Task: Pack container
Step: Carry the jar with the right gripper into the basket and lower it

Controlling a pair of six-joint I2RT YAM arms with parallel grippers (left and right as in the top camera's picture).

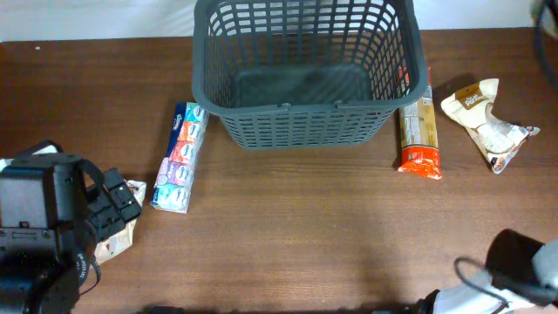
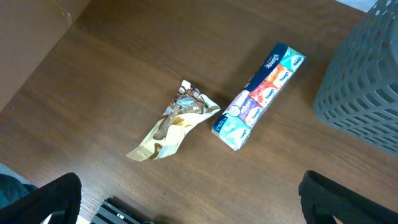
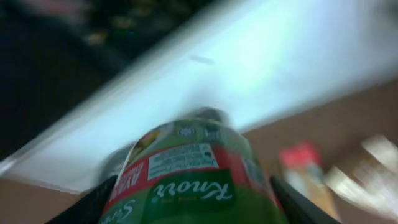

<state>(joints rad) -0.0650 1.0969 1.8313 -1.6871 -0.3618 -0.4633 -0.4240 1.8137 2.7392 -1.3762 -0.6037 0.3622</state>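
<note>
The container, a large dark grey lattice basket (image 1: 301, 74), stands at the back centre and looks empty; its corner shows in the left wrist view (image 2: 367, 93). My left gripper (image 2: 189, 190) is open and empty above the table, near a crumpled tan snack bag (image 2: 177, 121) and a colourful tissue pack (image 2: 258, 106). My left arm (image 1: 52, 227) is at the front left. My right gripper (image 3: 186, 208) is shut on a green Knorr packet (image 3: 186, 174), which fills the blurred right wrist view. My right arm (image 1: 514, 275) is at the front right corner.
The tissue pack (image 1: 179, 157) lies left of the basket, with the snack bag (image 1: 118, 231) partly under my left arm. A long pasta pack with a red end (image 1: 418, 131) and a cream bag (image 1: 484, 122) lie right of the basket.
</note>
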